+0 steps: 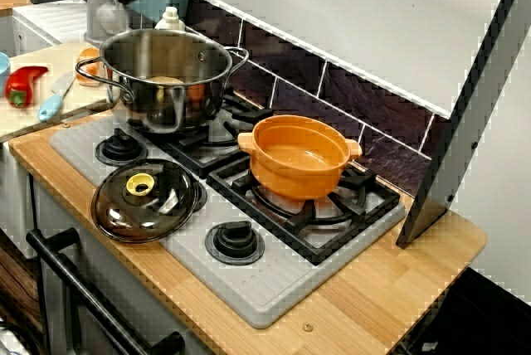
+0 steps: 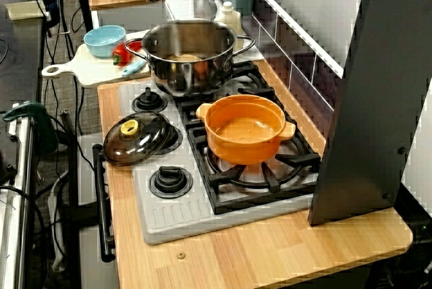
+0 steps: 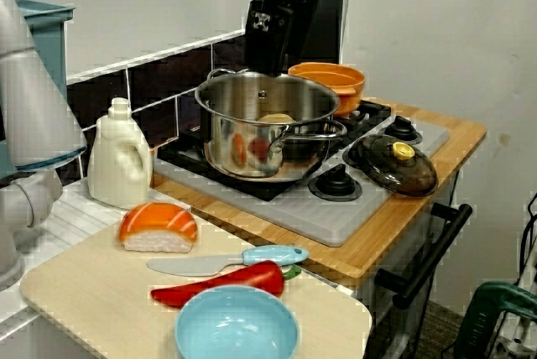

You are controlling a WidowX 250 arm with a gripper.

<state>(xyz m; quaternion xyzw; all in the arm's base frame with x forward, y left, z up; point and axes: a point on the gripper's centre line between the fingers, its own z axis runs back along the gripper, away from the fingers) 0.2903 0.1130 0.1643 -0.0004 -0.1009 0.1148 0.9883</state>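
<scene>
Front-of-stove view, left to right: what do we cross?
red pepper → steel pot → orange pot → grey leaning panel

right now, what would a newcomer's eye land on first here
A shiny steel pot stands on one burner of the stove, with the black gripper hanging near it. Beside it an empty orange pot sits on the next burner, and a dark glass lid with a yellow knob lies at the front.

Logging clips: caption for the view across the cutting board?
Gripper near steel pot on stove; orange pot, lid beyond; sushi, knife, pepper, blue bowl in front.
</scene>
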